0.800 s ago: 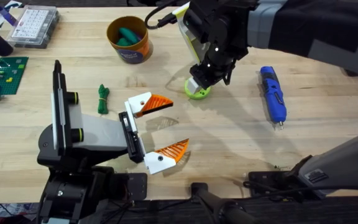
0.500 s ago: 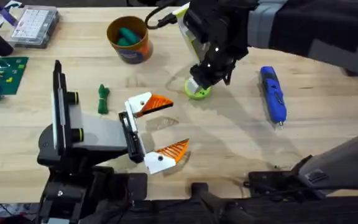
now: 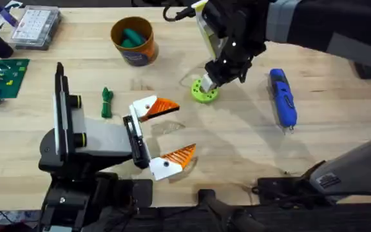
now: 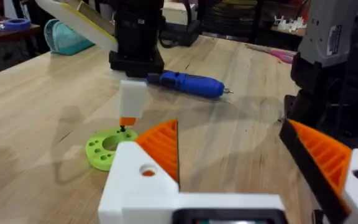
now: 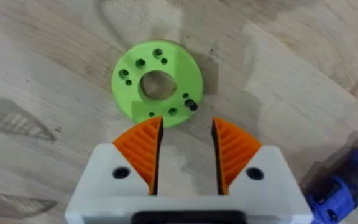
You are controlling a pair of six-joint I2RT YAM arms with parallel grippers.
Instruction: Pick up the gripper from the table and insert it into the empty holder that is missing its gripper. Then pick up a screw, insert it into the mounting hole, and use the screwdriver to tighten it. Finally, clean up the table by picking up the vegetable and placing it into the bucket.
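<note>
- Disc (image 3: 204,90) of lime green, round with a large centre hole and smaller holes around it, lies flat on the wooden surface (image 3: 237,142); it serves here as the landmark.
- Right pincer (image 5: 185,149) hangs just above the disc's near edge, its orange ribbed pads (image 5: 143,146) parted by a narrow gap with nothing between them.
- A small dark screw (image 5: 192,106) sits on the disc's rim, just ahead of that gap.
- In the left wrist view the right pincer (image 4: 127,122) points straight down at the disc (image 4: 109,147), its tip touching or nearly touching the top face; which, I cannot tell.
- Blue screwdriver (image 3: 282,98) lies on the surface to the right of the disc, well apart, metal tip pointing toward the arms' bases.
- Left pincer (image 3: 166,132) is held well above the surface, nearer the bases than the disc and a little left of it, fingers spread wide and empty.
- Grey and black housing of the left pincer is far left of the disc, its black rail upright and two green-ringed knobs on its side.
- Dark green knotted vegetable (image 3: 107,102) lies left of the disc, between it and the housing's rail.
- Orange bucket (image 3: 134,40) stands beyond the disc and to its left, with smooth teal pieces (image 3: 131,37) inside.
</note>
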